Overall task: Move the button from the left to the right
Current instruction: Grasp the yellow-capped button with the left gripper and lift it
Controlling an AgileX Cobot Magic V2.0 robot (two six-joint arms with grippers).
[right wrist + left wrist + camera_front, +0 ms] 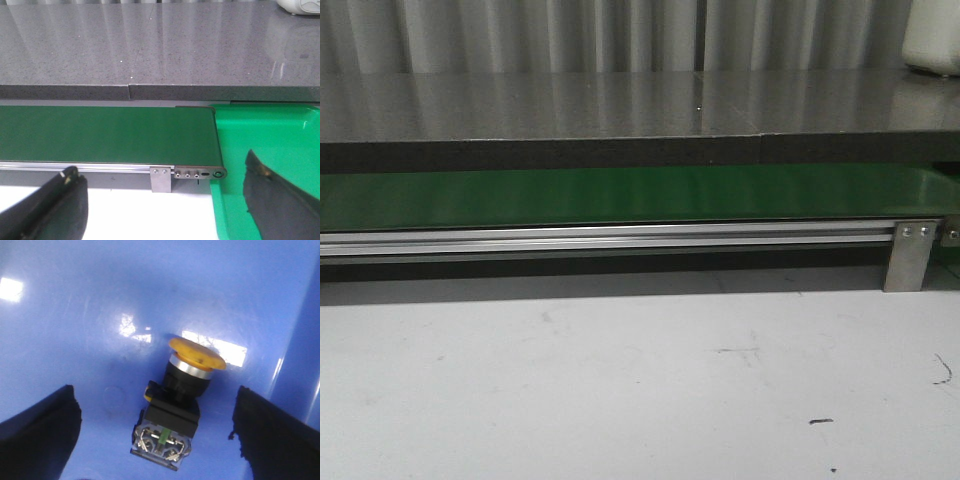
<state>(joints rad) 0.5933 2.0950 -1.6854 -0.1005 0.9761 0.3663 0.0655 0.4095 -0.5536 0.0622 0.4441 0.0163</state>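
Note:
The button [175,405] lies on its side on the floor of a blue bin [90,315] in the left wrist view. Its orange-yellow cap [196,354] points away from the fingers, and its black body with metal terminals lies nearest them. My left gripper [157,440] is open above it, one finger on each side, not touching it. My right gripper [165,200] is open and empty, over the white table near the conveyor's end. Neither gripper nor the button shows in the front view.
A green conveyor belt [620,195] with an aluminium rail [600,240] runs across the white table [620,380]. A grey stone counter [620,105] lies behind. A green tray [270,140] sits at the belt's end [200,174]. The blue bin's wall [305,340] rises beside one left finger.

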